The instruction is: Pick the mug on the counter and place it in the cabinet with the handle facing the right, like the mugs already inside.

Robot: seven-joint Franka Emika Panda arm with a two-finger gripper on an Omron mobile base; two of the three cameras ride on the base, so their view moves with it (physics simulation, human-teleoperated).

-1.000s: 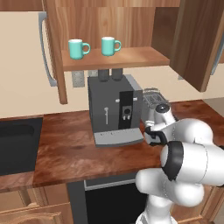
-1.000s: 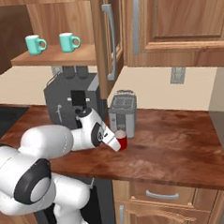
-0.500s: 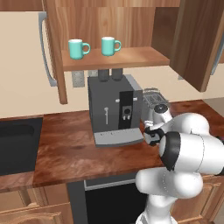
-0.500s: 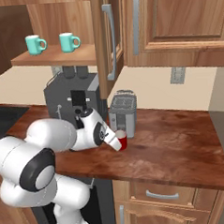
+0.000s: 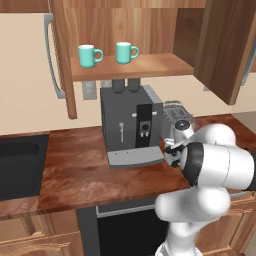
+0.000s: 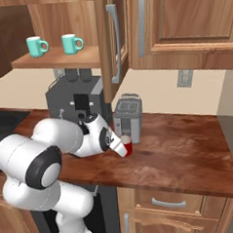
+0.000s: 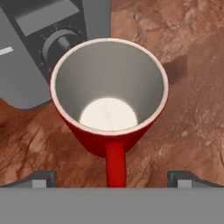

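Observation:
The dark red mug (image 7: 109, 100) stands upright on the counter (image 7: 192, 109), its pale inside facing the hand camera. Its handle (image 7: 116, 164) points down the hand view, between my two fingertips (image 7: 41, 178). My gripper (image 7: 112, 179) is open, with the tips wide apart on either side of the handle and touching nothing. In the right base view the mug (image 6: 126, 147) sits in front of the toaster, with the gripper (image 6: 120, 143) right at it. Two teal mugs (image 5: 87, 55) (image 5: 126, 51) stand on the cabinet shelf (image 5: 155, 65), handles to the right.
A grey toaster (image 6: 128, 115) stands just behind the red mug, and a dark coffee machine (image 5: 132, 125) to its left under the shelf. An open cabinet door (image 6: 111, 40) hangs above the toaster. A black sink (image 5: 17, 160) lies at the far left.
The arm's elbow has swung over and the hand has edged slightly closer to the red mug. The mug has not moved.

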